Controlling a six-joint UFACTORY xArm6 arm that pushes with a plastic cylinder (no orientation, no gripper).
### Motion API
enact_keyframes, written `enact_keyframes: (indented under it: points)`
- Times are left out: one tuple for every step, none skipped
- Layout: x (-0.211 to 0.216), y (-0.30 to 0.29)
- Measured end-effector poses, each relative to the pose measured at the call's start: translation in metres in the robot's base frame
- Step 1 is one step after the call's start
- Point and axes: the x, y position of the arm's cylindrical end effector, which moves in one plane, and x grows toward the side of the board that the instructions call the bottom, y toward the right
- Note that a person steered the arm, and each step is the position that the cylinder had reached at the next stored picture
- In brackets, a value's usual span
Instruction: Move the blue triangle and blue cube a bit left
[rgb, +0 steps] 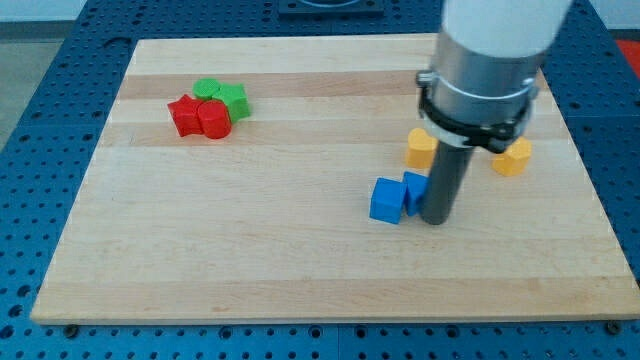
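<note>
A blue cube (386, 200) lies on the wooden board (250, 250) right of centre. A second blue block (414, 189), the blue triangle, sits against its right side and is partly hidden by my rod. My tip (436, 219) stands on the board touching the right side of that blue block, to the right of both blue blocks.
Two yellow blocks lie behind the rod, one (420, 148) on its left and one (513, 157) on its right. Near the view's top left, two red blocks (200, 117) and two green blocks (223, 96) form a cluster. The arm's white body (495, 40) hangs over the top right.
</note>
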Motion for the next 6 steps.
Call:
enact_keyframes:
  points:
    - [0.0, -0.031]
    - [-0.003, -0.038]
    - [0.046, -0.026]
    - [0.041, 0.002]
    - [-0.015, 0.019]
    - [-0.035, 0.029]
